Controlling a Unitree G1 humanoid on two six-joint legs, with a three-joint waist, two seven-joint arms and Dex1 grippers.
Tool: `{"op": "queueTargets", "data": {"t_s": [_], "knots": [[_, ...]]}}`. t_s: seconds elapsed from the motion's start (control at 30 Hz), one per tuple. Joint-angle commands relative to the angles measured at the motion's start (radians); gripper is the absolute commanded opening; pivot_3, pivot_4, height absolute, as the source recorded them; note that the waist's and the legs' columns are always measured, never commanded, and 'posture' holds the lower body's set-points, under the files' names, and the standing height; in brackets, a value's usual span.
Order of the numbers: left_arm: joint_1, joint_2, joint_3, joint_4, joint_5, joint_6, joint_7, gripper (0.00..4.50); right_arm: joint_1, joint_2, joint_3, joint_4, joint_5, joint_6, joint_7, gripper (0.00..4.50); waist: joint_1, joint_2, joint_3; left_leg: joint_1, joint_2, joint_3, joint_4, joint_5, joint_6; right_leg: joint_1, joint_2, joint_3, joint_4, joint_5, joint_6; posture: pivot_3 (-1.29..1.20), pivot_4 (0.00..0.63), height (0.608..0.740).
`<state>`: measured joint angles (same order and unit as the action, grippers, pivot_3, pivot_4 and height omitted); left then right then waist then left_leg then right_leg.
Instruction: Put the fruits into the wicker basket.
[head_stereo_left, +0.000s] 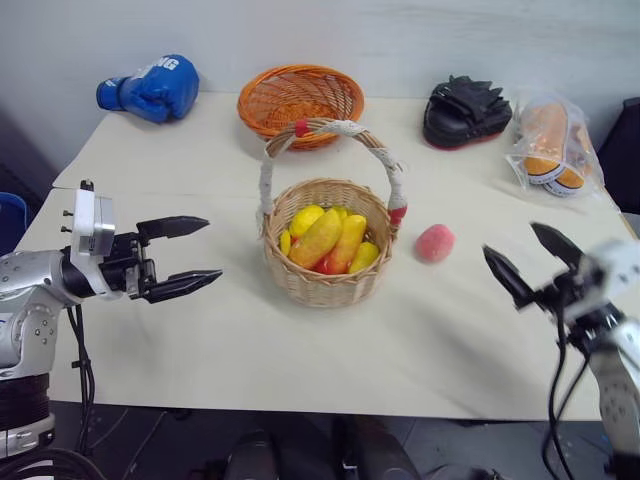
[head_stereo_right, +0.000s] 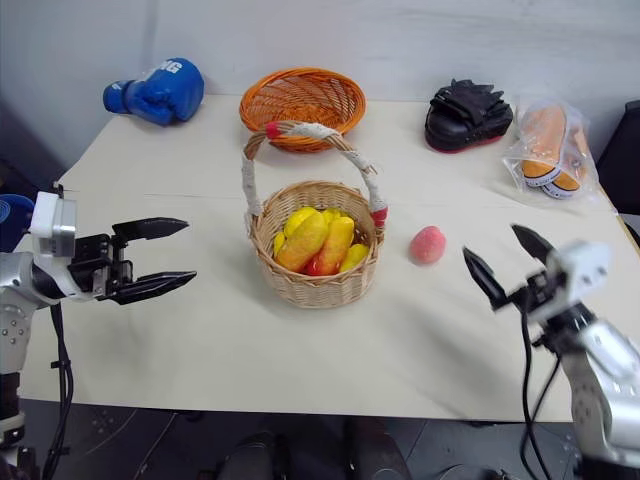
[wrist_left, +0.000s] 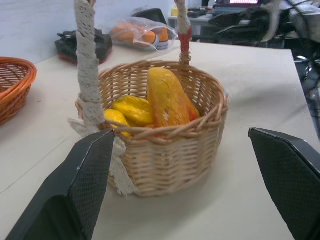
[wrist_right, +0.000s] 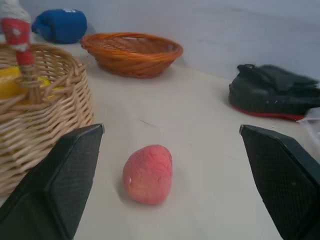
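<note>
the left gripper stands wide open and holds nothing; its two black fingers are well apart and touch no thing. it hangs above the left part of the counter, to the left of the wicker basket, and points about level toward the basket. in the left wrist view the basket sits between the two fingers, a little ahead of them.

the right gripper is also wide open and empty. it hangs over the right edge of the counter, pointing a little upward and inward to the peach. in the right wrist view the peach lies between the fingers but apart from them.

the wicker basket stands upright near the middle of the counter, light tan and round, with a tall arched handle wrapped in white with red bands. inside it lie the two mangoes, long and yellow-orange with some red, leaning side by side, and some yellow fruits beside them. the peach, round and pink-red, lies on the bare counter just to the right of the basket, not touching it.
</note>
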<state>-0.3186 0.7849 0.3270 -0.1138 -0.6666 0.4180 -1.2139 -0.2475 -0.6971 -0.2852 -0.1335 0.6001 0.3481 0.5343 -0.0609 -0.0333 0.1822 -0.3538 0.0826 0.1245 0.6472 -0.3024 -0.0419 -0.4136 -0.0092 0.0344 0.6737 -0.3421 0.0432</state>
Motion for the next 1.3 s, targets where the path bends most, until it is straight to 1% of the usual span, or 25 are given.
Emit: {"op": "queueTargets", "data": {"t_s": [0.03,0.1,0.23,0.37,0.43,0.47,0.53,0.63,0.7,0.77,0.83,0.9,0.97,1.0,1.07,1.13,1.17,1.23,1.3], "knots": [[-0.016,-0.005,-0.006,-0.035,-0.021,0.003,0.022,4.49,-0.180,-0.008,0.088,0.156,-0.037,0.193,-0.022,4.50,0.000,0.000,0.000,0.000,0.001,0.000,0.001,0.000,-0.001,0.000,0.002,0.000,-0.001,0.000,0.000,0.00,0.150,0.740],[-0.017,-0.010,-0.016,-0.044,-0.023,0.007,0.030,4.49,-0.273,0.006,0.131,0.237,-0.071,0.246,-0.022,4.50,0.001,0.000,0.000,-0.001,0.001,0.000,0.001,0.000,-0.001,-0.001,0.002,0.000,-0.002,0.000,0.000,0.00,0.150,0.740],[-0.017,-0.017,-0.028,-0.067,-0.027,0.016,0.044,4.49,-0.374,0.037,0.175,0.369,-0.117,0.290,-0.004,4.50,0.004,0.001,0.000,-0.007,0.002,0.000,0.001,0.000,0.000,-0.004,0.001,0.000,-0.006,0.000,0.001,0.00,0.150,0.740],[-0.015,-0.014,-0.030,-0.077,-0.028,0.022,0.048,4.49,-0.409,0.053,0.220,0.454,-0.165,0.313,0.038,4.50,0.003,0.001,0.000,-0.019,0.001,0.001,0.005,-0.001,0.001,-0.014,0.000,0.001,-0.005,0.002,0.004,0.00,0.150,0.740],[-0.014,-0.011,-0.033,-0.082,-0.029,0.024,0.046,4.49,-0.416,0.052,0.232,0.485,-0.185,0.319,0.059,4.50,0.002,0.001,0.000,-0.019,0.001,0.001,0.006,-0.001,0.002,-0.014,0.000,0.001,-0.005,0.002,0.004,0.00,0.150,0.740],[-0.014,-0.011,-0.033,-0.085,-0.030,0.027,0.046,4.50,-0.416,0.052,0.232,0.488,-0.185,0.320,0.073,4.32,0.002,0.001,0.000,-0.018,0.001,0.002,0.006,-0.001,0.002,-0.014,0.000,0.001,-0.004,0.002,0.005,0.00,0.150,0.740],[-0.019,-0.007,-0.032,-0.087,-0.034,0.033,0.045,4.50,-0.402,0.045,0.218,0.451,-0.156,0.333,0.129,3.92,0.002,0.001,0.000,-0.018,0.001,0.002,0.008,-0.001,0.002,-0.014,0.000,0.001,-0.002,0.002,0.005,0.00,0.150,0.740],[-0.026,-0.003,-0.035,-0.083,-0.035,0.037,0.040,4.50,-0.360,0.014,0.189,0.373,-0.120,0.370,0.196,2.94,0.005,0.001,0.000,-0.018,0.001,0.001,0.009,-0.001,0.002,-0.014,0.000,0.001,0.000,0.002,0.005,0.00,0.150,0.740],[-0.028,-0.002,-0.037,-0.081,-0.035,0.039,0.037,4.50,-0.308,-0.019,0.160,0.297,-0.085,0.380,0.252,2.43,0.004,0.001,0.000,-0.017,0.001,0.001,0.009,-0.001,0.002,-0.014,0.000,0.002,0.000,0.002,0.005,0.00,0.150,0.740],[-0.029,-0.001,-0.038,-0.080,-0.036,0.040,0.035,4.50,-0.256,-0.052,0.137,0.222,-0.057,0.388,0.305,2.36,0.005,0.001,0.001,-0.018,0.001,0.001,0.009,-0.001,0.002,-0.014,0.000,0.002,0.000,0.002,0.005,0.00,0.150,0.740],[-0.026,0.001,-0.038,-0.079,-0.038,0.042,0.030,4.50,-0.175,-0.089,0.081,0.056,0.035,0.405,0.387,2.36,0.006,0.001,0.001,-0.018,0.001,0.001,0.009,-0.001,0.002,-0.014,0.000,0.002,0.000,0.002,0.005,0.00,0.150,0.740],[-0.023,0.004,-0.037,-0.074,-0.038,0.043,0.024,4.50,-0.127,-0.101,0.037,-0.120,0.154,0.473,0.405,2.36,0.004,0.002,0.001,-0.018,0.001,0.001,0.008,-0.001,0.002,-0.014,0.000,0.002,0.000,0.002,0.005,0.00,0.150,0.740],[-0.022,0.004,-0.035,-0.069,-0.037,0.043,0.022,4.50,-0.127,-0.078,0.028,-0.263,0.265,0.536,0.367,2.36,-0.007,0.003,0.002,-0.016,0.002,0.002,0.008,0.000,0.001,-0.014,0.002,0.003,0.000,0.002,0.005,0.00,0.150,0.740],[-0.022,0.003,-0.033,-0.068,-0.038,0.044,0.023,4.50,-0.142,-0.051,0.034,-0.317,0.309,0.555,0.328,2.36,-0.015,0.003,0.002,-0.016,0.001,0.002,0.008,0.000,0.001,-0.014,0.002,0.003,0.001,0.002,0.005,0.00,0.150,0.740],[-0.022,-0.004,-0.025,-0.068,-0.045,0.048,0.032,4.50,-0.189,0.027,0.073,-0.396,0.350,0.552,0.240,2.36,-0.025,0.002,0.002,-0.015,0.002,-0.001,0.007,0.001,0.000,-0.013,0.002,0.002,0.002,0.002,0.005,0.00,0.150,0.740],[-0.023,-0.010,-0.019,-0.065,-0.053,0.054,0.041,4.50,-0.249,0.114,0.132,-0.425,0.327,0.541,0.138,2.36,-0.027,0.002,0.002,-0.015,0.001,-0.001,0.007,0.001,0.000,-0.013,0.002,0.002,0.002,0.002,0.004,0.00,0.150,0.740],[-0.022,-0.009,-0.018,-0.065,-0.053,0.055,0.043,4.50,-0.272,0.139,0.160,-0.428,0.301,0.528,0.115,2.36,-0.027,0.002,0.002,-0.015,0.001,-0.001,0.007,0.001,0.000,-0.013,0.002,0.002,0.002,0.002,0.004,0.00,0.150,0.740],[-0.013,-0.004,-0.009,-0.059,-0.052,0.051,0.044,4.50,-0.347,0.217,0.258,-0.391,0.181,0.481,0.031,2.36,-0.025,0.002,0.002,-0.016,0.001,-0.001,0.007,0.001,0.000,-0.015,0.002,0.002,0.003,0.002,0.004,0.00,0.150,0.740],[-0.005,-0.003,0.000,-0.055,-0.054,0.050,0.052,4.50,-0.401,0.275,0.339,-0.348,0.082,0.437,-0.022,2.36,-0.024,0.002,0.002,-0.017,0.001,-0.001,0.007,0.001,0.000,-0.015,0.001,0.002,0.002,0.002,0.004,0.00,0.150,0.740]]}}
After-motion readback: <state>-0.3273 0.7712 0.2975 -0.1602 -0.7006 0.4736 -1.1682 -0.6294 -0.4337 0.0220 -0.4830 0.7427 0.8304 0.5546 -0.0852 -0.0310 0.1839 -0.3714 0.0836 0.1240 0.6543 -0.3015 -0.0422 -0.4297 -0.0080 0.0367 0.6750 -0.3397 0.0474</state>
